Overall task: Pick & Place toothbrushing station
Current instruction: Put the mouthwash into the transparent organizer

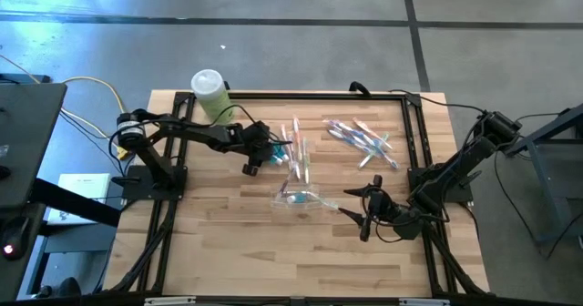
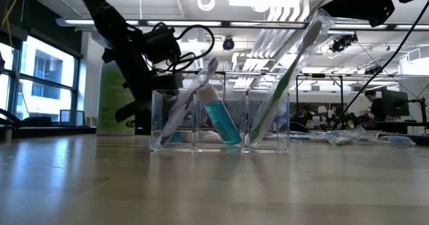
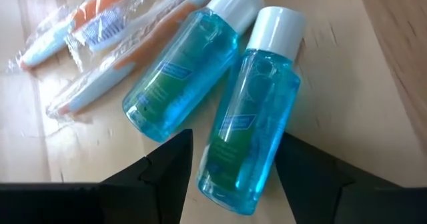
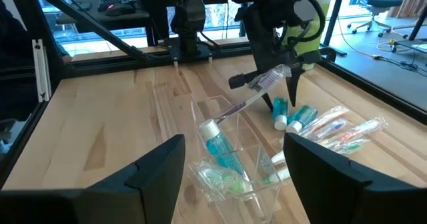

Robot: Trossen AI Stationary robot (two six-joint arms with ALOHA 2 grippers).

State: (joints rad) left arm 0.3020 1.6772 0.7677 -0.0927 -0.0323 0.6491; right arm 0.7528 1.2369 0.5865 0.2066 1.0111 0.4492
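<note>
Two blue mouthwash bottles with white caps (image 3: 180,71) (image 3: 250,124) lie side by side on the wooden table. My left gripper (image 3: 235,139) is open, its fingers standing on either side of the base end of one bottle; it also shows in the high view (image 1: 276,148). A clear three-compartment organiser (image 2: 220,121) stands on the table and holds a toothbrush (image 2: 191,98), a blue bottle (image 2: 221,121) and a green toothbrush (image 2: 285,78), all leaning. My right gripper (image 1: 348,203) is open and empty, to the right of the organiser.
Wrapped toothbrushes lie beside the bottles (image 3: 100,31) and in a pile toward the far right (image 1: 364,140). A green canister with a white lid (image 1: 209,92) stands at the far left corner. A black frame (image 1: 414,142) borders the table.
</note>
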